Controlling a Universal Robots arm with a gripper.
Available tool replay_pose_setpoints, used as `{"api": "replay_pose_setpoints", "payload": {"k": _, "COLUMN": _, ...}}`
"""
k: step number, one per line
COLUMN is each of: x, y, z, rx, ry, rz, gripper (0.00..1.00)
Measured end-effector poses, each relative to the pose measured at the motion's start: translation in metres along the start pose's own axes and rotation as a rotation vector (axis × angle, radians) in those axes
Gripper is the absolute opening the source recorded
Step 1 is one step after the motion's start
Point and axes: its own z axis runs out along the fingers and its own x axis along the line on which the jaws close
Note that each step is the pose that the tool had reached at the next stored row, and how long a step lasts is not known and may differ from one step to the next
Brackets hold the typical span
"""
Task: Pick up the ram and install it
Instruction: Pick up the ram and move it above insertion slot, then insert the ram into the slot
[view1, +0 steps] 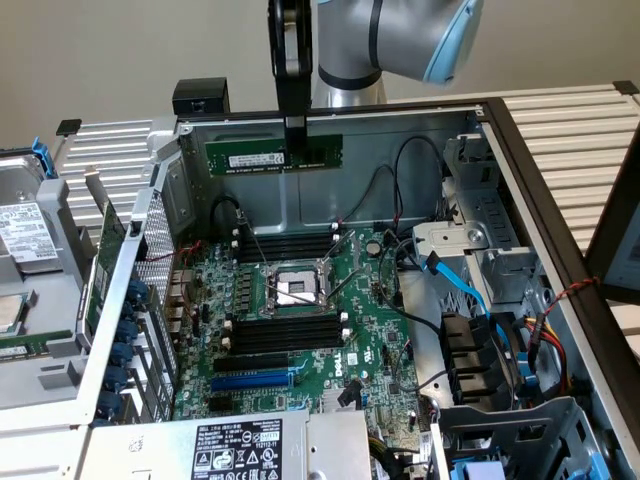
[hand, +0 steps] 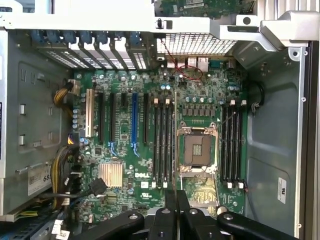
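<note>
The hand is clamped on the ram above the motherboard. Held level and edge-down, the stick seems lined up with the slots.

We're in a computer-assembly lab: opened desktop case, Dell motherboard bared, a hard drive at nine o'clock.

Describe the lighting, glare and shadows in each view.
Exterior view: soft, even light; the ram in the gripper stands out against the pale case wall; no strong glare. Wrist view: the motherboard is evenly lit, while the white metal frame washes out bright.
</note>
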Motion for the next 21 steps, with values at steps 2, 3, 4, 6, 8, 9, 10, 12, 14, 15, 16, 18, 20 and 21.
{"api": "replay_pose_setpoints", "payload": {"k": 2, "x": 0.0, "y": -0.0011, "z": 0.0002, "rx": -0.0001, "ry": 0.0, "rz": 0.0, "gripper": 0.13}}
{"api": "replay_pose_setpoints", "payload": {"k": 3, "x": 0.0, "y": -0.0018, "z": 0.0005, "rx": -0.0002, "ry": 0.0, "rz": 0.0, "gripper": 0.13}}
{"api": "replay_pose_setpoints", "payload": {"k": 4, "x": 0.0, "y": -0.0021, "z": 0.0008, "rx": -0.0001, "ry": -0.0002, "rz": 0.0, "gripper": 0.13}}
{"api": "replay_pose_setpoints", "payload": {"k": 6, "x": 0.0, "y": -0.0028, "z": 0.0021, "rx": -0.0002, "ry": 0.0, "rz": 0.0, "gripper": 0.13}}
{"api": "replay_pose_setpoints", "payload": {"k": 8, "x": 0.0, "y": -0.0037, "z": 0.0036, "rx": -0.0002, "ry": 0.0, "rz": 0.0, "gripper": 0.13}}
{"api": "replay_pose_setpoints", "payload": {"k": 9, "x": 0.0, "y": -0.0039, "z": 0.0045, "rx": -0.0003, "ry": 0.0, "rz": 0.0, "gripper": 0.13}}
{"api": "replay_pose_setpoints", "payload": {"k": 10, "x": 0.0, "y": -0.0039, "z": 0.0058, "rx": -0.0002, "ry": -0.0001, "rz": 0.0, "gripper": 0.13}}
{"api": "replay_pose_setpoints", "payload": {"k": 12, "x": 0.0, "y": -0.004, "z": 0.0093, "rx": -0.0006, "ry": 0.0, "rz": 0.0, "gripper": 0.13}}
{"api": "replay_pose_setpoints", "payload": {"k": 14, "x": 0.0, "y": -0.004, "z": 0.0124, "rx": -0.0026, "ry": -0.0002, "rz": 0.0, "gripper": 0.13}}
{"api": "replay_pose_setpoints", "payload": {"k": 15, "x": 0.0, "y": -0.0041, "z": 0.0138, "rx": -0.0034, "ry": -0.0003, "rz": 0.0, "gripper": 0.13}}
{"api": "replay_pose_setpoints", "payload": {"k": 16, "x": 0.001, "y": -0.0041, "z": 0.0153, "rx": -0.004, "ry": -0.0004, "rz": 0.0, "gripper": 0.13}}
{"api": "replay_pose_setpoints", "payload": {"k": 18, "x": 0.001, "y": -0.004, "z": 0.0184, "rx": -0.0041, "ry": -0.0003, "rz": 0.0, "gripper": 0.13}}
{"api": "replay_pose_setpoints", "payload": {"k": 20, "x": 0.002, "y": -0.004, "z": 0.0213, "rx": -0.005, "ry": -0.0003, "rz": 0.003, "gripper": 0.13}}
{"api": "replay_pose_setpoints", "payload": {"k": 21, "x": 0.002, "y": -0.004, "z": 0.0226, "rx": -0.0059, "ry": -0.0002, "rz": 0.006, "gripper": 0.13}}
